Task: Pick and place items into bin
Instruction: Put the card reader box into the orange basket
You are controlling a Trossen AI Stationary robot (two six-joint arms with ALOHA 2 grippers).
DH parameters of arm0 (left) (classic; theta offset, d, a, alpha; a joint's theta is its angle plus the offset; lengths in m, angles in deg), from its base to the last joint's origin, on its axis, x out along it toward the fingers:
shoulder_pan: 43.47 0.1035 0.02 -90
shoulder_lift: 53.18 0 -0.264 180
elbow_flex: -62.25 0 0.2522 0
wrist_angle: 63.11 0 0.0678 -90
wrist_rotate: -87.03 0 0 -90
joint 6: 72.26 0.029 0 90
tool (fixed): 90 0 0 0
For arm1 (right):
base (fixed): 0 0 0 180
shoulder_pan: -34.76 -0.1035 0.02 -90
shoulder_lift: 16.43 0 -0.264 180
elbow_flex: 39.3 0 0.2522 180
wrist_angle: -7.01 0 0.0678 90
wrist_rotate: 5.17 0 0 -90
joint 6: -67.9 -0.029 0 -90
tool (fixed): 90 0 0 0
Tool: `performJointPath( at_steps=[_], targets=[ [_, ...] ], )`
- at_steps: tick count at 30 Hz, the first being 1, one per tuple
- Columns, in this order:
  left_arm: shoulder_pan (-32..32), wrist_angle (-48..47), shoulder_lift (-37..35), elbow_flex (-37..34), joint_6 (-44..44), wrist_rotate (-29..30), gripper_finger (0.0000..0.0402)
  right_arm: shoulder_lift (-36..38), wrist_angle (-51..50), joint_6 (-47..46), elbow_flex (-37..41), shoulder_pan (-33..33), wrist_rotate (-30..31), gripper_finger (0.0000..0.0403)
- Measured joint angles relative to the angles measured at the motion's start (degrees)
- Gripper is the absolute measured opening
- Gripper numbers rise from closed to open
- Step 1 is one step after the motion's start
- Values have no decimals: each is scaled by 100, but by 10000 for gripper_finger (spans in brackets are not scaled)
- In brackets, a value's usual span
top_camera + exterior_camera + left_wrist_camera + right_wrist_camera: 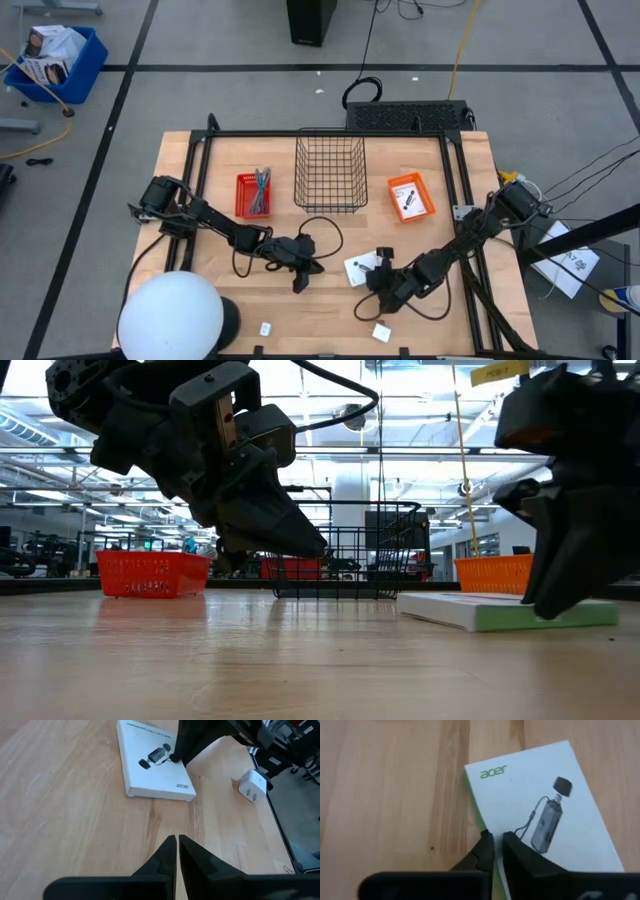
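A flat white box [530, 785] printed with a dark dongle lies flat on the table, right of centre [358, 267]. My right gripper [495, 837] stands shut at the box's green-edged long side; the low view shows it coming down onto the box [470, 610]. My left gripper [177, 839] hovers shut over bare wood left of the box [300, 280], holding nothing. Two small white blocks [265, 328] [381, 332] lie near the table's near edge. My right gripper comes steeply from above, and its shut fingertips meet the box at its green long edge [481, 822]. One finger [520, 855] stands over the white top face, the other just off the edge. The box lies flat on the table. I cannot tell whether anything is pinched.
A black wire basket [330, 172] stands at the far centre, between a red bin [253, 195] holding thin items and an orange bin [411, 197] with a card. A large white globe [170, 318] sits at the near left corner. A black cable loops by my left gripper.
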Motion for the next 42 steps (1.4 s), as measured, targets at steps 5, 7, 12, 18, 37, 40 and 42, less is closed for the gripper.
performJointPath(
  at_steps=[5, 7, 12, 18, 37, 40, 42],
  targets=[
    [0, 0, 0, 0, 2, 0, 24, 12, 353, -295, 25, 7, -45, 4],
    [0, 0, 0, 0, 2, 0, 24, 85, 414, -372, 26, 9, -20, 2],
    [0, 0, 0, 0, 4, 2, 24, 385, 413, -378, -105, 5, 257, 1],
    [0, 0, 0, 0, 17, 2, 24, 778, 217, -331, -205, 9, 571, 2],
    [0, 0, 0, 0, 93, 2, 24, 1682, -482, 472, -285, 1459, -1042, 85],
    [0, 17, 0, 0, 103, 2, 24, 1687, -745, 775, -284, 1838, -1437, 136],
    [0, 15, 0, 0, 115, 2, 24, 1640, -796, 898, -283, 2038, -1612, 167]
  ],
)
